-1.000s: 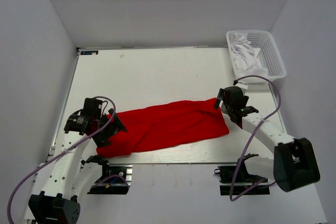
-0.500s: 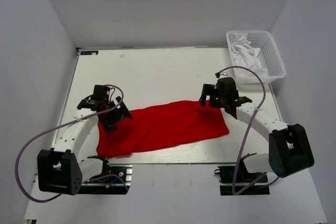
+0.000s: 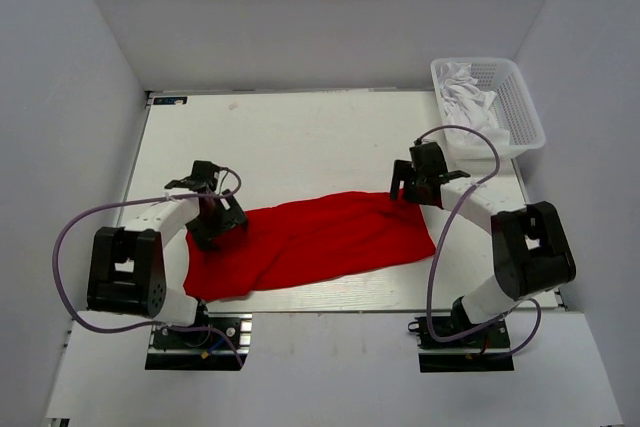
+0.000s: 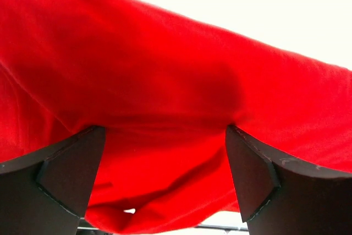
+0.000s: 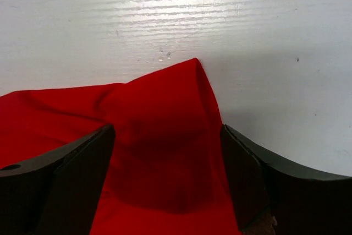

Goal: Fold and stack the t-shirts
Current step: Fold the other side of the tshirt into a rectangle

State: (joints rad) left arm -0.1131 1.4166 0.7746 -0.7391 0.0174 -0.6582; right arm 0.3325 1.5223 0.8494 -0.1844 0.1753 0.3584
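A red t-shirt (image 3: pixel 320 240) lies folded in a long band across the white table (image 3: pixel 300 142). My left gripper (image 3: pixel 214 224) is open at its left end, fingers (image 4: pixel 71 174) spread with red cloth (image 4: pixel 165 108) between them. My right gripper (image 3: pixel 405 194) is open over the shirt's far right corner (image 5: pixel 190 67), fingers (image 5: pixel 247 174) wide apart on each side of the cloth. Neither gripper holds the cloth.
A white basket (image 3: pixel 520 97) with white t-shirts (image 3: pixel 468 107) stands at the back right of the table. Grey walls close in both sides. The table's near edge runs just below the red shirt.
Both arms have swung inward and forward to the shirt's two far corners. The shirt lies as before.
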